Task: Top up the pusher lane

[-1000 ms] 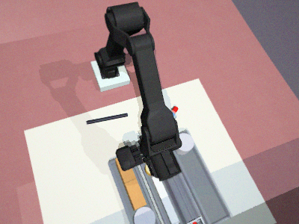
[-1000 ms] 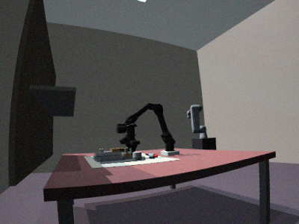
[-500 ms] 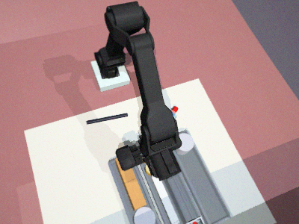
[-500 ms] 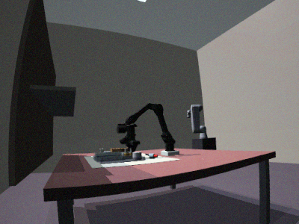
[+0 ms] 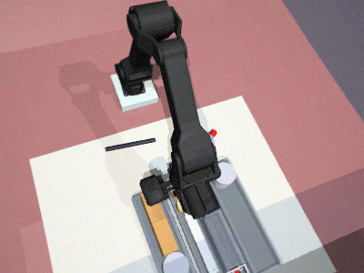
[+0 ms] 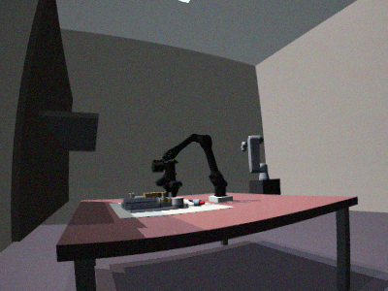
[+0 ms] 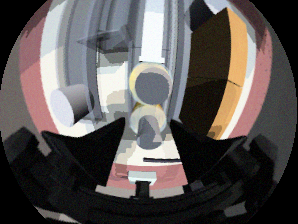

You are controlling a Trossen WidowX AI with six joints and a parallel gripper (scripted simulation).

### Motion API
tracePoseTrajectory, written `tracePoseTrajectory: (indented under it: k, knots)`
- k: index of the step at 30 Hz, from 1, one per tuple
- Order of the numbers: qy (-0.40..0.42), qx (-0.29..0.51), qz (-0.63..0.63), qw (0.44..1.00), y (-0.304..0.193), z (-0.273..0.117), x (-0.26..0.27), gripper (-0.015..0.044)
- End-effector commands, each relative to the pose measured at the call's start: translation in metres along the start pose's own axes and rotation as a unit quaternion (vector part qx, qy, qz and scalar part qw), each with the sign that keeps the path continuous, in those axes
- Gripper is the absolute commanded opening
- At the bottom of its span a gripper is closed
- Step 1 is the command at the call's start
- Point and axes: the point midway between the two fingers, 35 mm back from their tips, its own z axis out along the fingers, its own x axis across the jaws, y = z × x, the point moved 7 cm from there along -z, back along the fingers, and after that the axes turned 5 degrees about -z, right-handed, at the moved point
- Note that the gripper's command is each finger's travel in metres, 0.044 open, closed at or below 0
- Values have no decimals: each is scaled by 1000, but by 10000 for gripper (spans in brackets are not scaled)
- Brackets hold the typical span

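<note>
Looks like the loose jar (image 7: 148, 136) is in, lined up ahead of the rear jar (image 5: 180, 207) (image 7: 152, 87), beside the orange boxes (image 5: 160, 224) (image 6: 154, 194) (image 7: 238, 60), tool (image 5: 199, 201) (image 6: 174, 191) (image 7: 148, 121) spread, so probably just backing off left.

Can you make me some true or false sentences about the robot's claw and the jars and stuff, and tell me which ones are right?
1. The claw is open. True.
2. The two jars in the middle lane stand far apart, at opposite ends. False: the back jar and the front jar stand in a row, one right behind the other.
3. The dark stick lies inside a lane. False: it lies on the white mat, outside the lanes.
4. The orange blocks are in a side lane. True.
5. The arm's base plate is bright red. False: it is pale, nearly white.
</note>
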Motion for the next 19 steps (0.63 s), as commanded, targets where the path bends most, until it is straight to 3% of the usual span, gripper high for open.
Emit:
tracePoseTrajectory:
  k: [1,19]
  knots:
    - [0,-12,-2,1000,3,-13,0,305]
    - [0,-10,-1,1000,-25,-15,2,305]
